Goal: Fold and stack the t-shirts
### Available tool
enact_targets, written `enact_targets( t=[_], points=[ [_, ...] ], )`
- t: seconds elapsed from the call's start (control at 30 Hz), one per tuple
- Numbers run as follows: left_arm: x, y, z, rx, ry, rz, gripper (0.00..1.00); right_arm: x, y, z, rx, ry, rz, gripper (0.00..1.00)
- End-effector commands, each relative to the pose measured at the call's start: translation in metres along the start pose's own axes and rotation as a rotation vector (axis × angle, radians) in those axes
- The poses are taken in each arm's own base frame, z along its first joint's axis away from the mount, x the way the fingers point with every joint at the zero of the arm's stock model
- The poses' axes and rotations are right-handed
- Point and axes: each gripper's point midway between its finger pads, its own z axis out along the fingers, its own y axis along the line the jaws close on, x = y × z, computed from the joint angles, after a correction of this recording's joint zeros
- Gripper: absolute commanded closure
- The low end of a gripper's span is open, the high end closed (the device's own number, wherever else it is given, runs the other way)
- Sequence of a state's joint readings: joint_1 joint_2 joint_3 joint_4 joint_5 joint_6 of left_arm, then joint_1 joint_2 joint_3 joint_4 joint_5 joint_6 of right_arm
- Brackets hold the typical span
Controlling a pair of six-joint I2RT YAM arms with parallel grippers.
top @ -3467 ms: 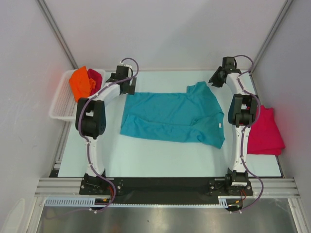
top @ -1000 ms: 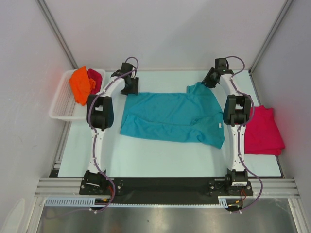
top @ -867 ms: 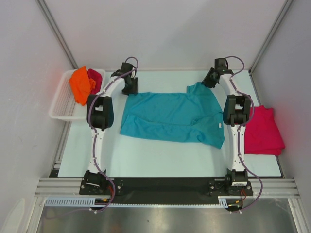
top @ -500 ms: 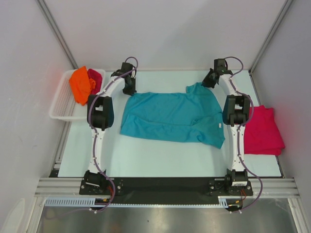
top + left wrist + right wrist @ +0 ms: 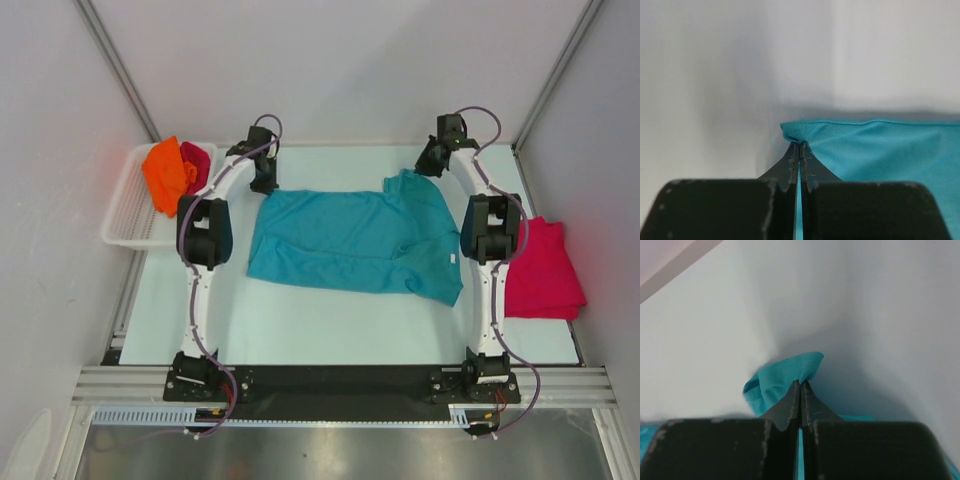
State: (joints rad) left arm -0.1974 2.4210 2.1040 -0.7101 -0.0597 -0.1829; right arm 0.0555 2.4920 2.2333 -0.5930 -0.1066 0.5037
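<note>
A teal t-shirt lies spread across the middle of the table. My left gripper is shut on its far left corner, the cloth pinched between the black fingers. My right gripper is shut on the far right corner, which bunches up above its fingers. An orange t-shirt and a crimson-pink t-shirt sit crumpled in the basket. Another crimson-pink t-shirt lies folded at the right edge.
A white slatted basket stands at the far left of the table. Grey walls close in at the back and on both sides. Both arms reach along the table's sides to the far edge.
Both grippers have closed on the teal t-shirt's far corners. The right gripper has lifted slightly toward the back wall, pulling its corner up.
</note>
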Motion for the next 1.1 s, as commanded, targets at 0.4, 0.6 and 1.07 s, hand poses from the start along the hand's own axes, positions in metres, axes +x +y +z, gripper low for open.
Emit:
enact_targets(
  t=[0.4,0.6,1.07],
  points=[
    [-0.024,0.014,-0.095,-0.025,-0.168,-0.075,1.00,-0.004,0.049,-0.129,-0.052,-0.164,-0.139,1.00],
    [0.004,0.012,-0.109,0.006,-0.166,-0.114,1.00,0.050,0.035,-0.142,-0.012,-0.112,-0.183,1.00],
    [0.046,0.006,-0.144,0.048,-0.176,-0.156,1.00,0.088,-0.026,-0.184,0.230,-0.116,-0.137,1.00]
  ],
)
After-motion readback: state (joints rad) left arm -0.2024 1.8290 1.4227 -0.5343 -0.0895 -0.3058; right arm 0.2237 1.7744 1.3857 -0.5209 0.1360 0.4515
